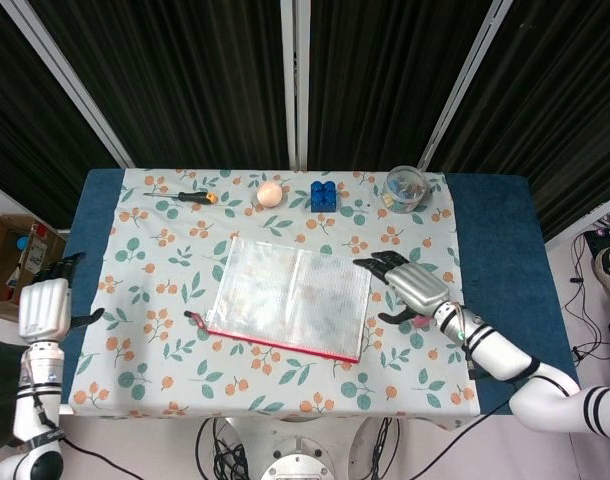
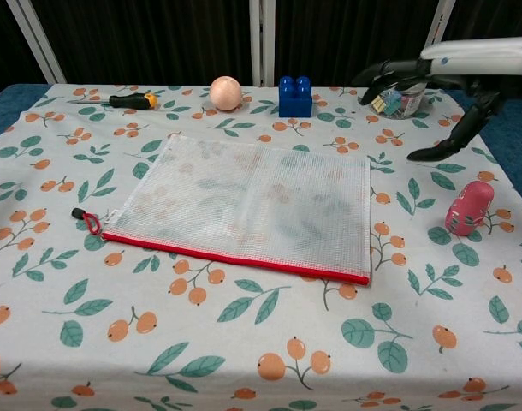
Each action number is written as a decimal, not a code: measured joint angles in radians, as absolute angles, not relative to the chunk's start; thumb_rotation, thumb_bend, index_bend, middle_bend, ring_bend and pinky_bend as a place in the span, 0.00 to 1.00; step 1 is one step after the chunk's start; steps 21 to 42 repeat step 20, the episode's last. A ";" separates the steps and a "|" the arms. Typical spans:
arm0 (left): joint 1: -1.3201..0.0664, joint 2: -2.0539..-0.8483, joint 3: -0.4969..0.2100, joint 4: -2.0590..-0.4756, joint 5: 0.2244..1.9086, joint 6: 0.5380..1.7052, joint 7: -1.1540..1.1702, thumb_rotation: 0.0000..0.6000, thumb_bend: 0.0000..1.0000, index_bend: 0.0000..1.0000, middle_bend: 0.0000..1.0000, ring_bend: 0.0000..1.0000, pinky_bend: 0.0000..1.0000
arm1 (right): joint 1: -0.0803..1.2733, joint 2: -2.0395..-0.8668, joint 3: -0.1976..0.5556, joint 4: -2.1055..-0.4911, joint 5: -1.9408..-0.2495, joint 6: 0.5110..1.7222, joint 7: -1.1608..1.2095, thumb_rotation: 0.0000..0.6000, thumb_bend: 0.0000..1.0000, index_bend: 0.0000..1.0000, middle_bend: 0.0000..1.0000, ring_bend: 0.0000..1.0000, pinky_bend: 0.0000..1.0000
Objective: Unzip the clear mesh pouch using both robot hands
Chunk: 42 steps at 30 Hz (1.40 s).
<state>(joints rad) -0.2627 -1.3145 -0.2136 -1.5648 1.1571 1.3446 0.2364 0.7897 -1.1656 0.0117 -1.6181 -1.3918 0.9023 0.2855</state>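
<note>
Clear mesh, the pouch (image 1: 290, 296) lay flat at the middle of the table (image 1: 495, 240), its red zipper (image 2: 235, 256) along the near edge. The right hand (image 1: 410, 287) hovered just right of the pouch, fingers spread, holding nothing. The left hand (image 1: 43, 307) hung well left of it, off the table, fingers apart.

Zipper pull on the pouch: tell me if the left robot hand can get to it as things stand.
Probably yes. The zipper pull lies exposed on the cloth at the pouch's left corner, nothing covering it, and the open left robot hand hangs off the table's left edge with bare cloth between.
</note>
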 measured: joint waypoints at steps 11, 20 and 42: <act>-0.137 -1.215 -0.110 -1.464 1.304 1.417 0.007 1.00 0.06 0.20 0.23 0.20 0.21 | 0.438 -1.135 -0.014 -1.600 -1.379 1.375 0.199 1.00 0.23 0.12 0.21 0.03 0.07; -0.042 -1.196 -0.024 -1.532 1.437 1.553 -0.011 1.00 0.06 0.19 0.21 0.17 0.19 | 0.216 -1.120 -0.077 -1.609 -1.479 1.584 0.251 1.00 0.23 0.12 0.21 0.03 0.07; -0.042 -1.196 -0.024 -1.532 1.437 1.553 -0.011 1.00 0.06 0.19 0.21 0.17 0.19 | 0.216 -1.120 -0.077 -1.609 -1.479 1.584 0.251 1.00 0.23 0.12 0.21 0.03 0.07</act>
